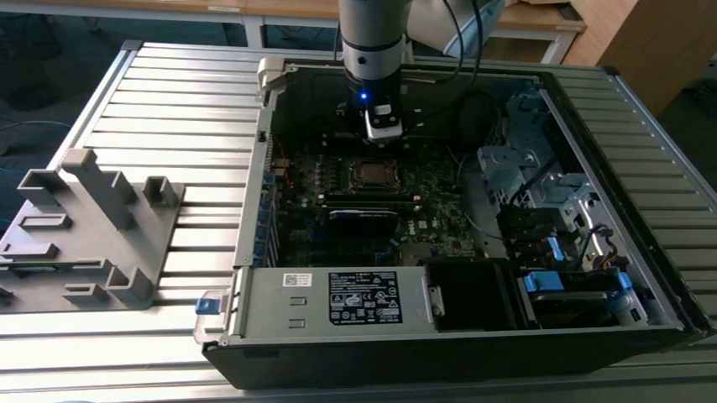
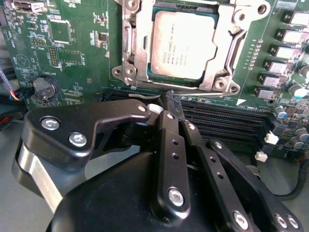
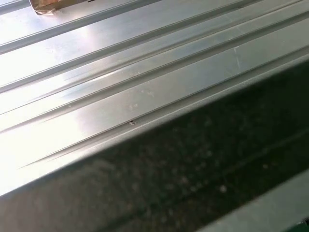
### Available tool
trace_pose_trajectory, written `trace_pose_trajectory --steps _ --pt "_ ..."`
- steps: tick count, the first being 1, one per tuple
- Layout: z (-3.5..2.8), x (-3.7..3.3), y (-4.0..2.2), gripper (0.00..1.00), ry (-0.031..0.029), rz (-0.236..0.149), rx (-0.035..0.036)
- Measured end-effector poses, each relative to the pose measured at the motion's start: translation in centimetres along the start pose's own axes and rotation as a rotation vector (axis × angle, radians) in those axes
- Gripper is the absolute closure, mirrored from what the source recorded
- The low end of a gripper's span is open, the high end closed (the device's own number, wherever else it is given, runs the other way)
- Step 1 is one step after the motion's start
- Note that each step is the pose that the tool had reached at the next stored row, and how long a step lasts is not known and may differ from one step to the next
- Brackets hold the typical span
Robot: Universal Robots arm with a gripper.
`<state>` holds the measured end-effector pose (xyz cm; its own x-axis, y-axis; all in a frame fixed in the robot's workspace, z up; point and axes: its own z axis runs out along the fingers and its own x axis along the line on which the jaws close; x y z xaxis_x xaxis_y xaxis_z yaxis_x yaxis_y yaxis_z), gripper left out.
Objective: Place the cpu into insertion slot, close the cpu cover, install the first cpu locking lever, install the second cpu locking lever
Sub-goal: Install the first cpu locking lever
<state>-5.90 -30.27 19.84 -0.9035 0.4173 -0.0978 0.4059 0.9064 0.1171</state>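
The cpu [image 2: 186, 46], a silver-grey square chip, lies flat in the insertion slot [image 2: 159, 77] on the green motherboard. The cpu cover [image 2: 227, 46], a silver frame, lies down around the chip's edges. A thin metal lever runs along each side of the socket, one lever [image 2: 133, 46] and the other lever [image 2: 240, 48]. My gripper [image 2: 164, 104] hovers just off the socket's edge, over the black memory slots, fingers together with nothing between them. In the exterior view my gripper [image 1: 384, 128] hangs inside the open computer case, a little behind the socket [image 1: 370, 174].
The case walls [image 1: 252, 218] surround the motherboard. A power supply box [image 1: 336, 298] and drive bays [image 1: 526, 201] stand close to the board. A grey plastic fixture [image 1: 90, 227] sits on the ribbed metal table [image 3: 120, 92] at the exterior view's left.
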Motion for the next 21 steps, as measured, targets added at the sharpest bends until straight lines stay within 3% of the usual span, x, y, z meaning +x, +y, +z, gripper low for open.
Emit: trace_pose_trajectory --steps 3,14,21 --pt "0.07 0.0 -0.01 0.89 -0.0016 -0.001 0.0043" --pt "0.41 0.03 -0.05 0.89 -0.0022 0.0 0.0055" --pt "-0.08 -0.02 0.01 0.89 -0.0022 0.0 0.0053"
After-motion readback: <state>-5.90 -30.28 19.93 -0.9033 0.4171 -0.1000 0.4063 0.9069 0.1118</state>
